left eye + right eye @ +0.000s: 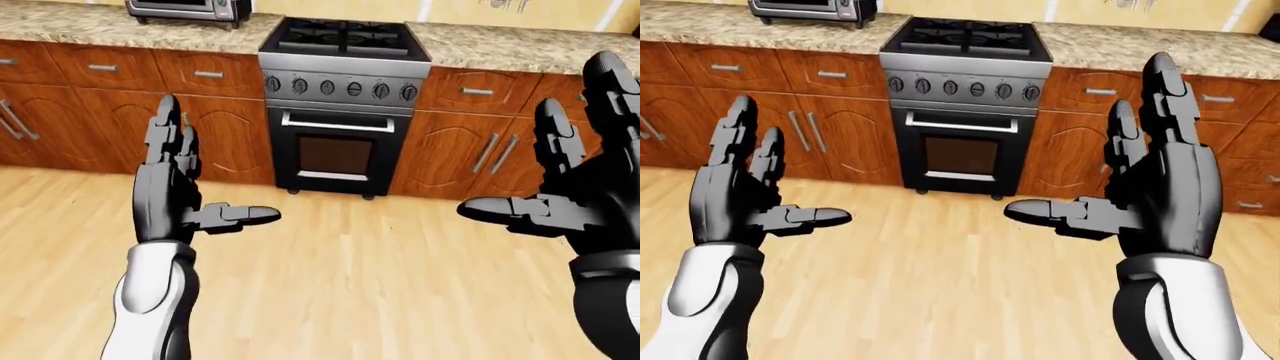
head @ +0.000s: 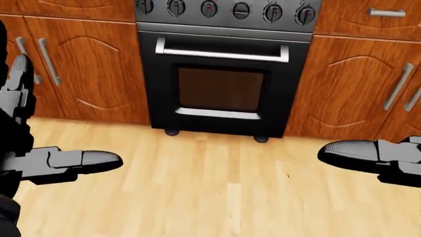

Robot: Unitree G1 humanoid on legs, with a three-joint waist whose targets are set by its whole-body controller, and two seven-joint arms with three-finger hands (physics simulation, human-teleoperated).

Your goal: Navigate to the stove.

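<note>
Left-eye view: we face the stove (image 1: 344, 105), upper centre, our left hand (image 1: 170, 191) spread wide, empty. Head view: its oven door (image 2: 221, 89) fills the top. Right-eye view: our right hand (image 1: 1155, 187) equally splayed, likely for balance.

Both hands, the left hand (image 1: 735, 199) and right hand (image 1: 1165, 191), are dark grey with 3 blocky, segmented fingers (image 1: 1155, 97); forearms are glossy dark shells.

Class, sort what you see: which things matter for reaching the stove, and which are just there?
Belongs to the job:
stove
wooden floor leading to it

Just there:
toaster oven
granite counter
wooden cabinets
</note>
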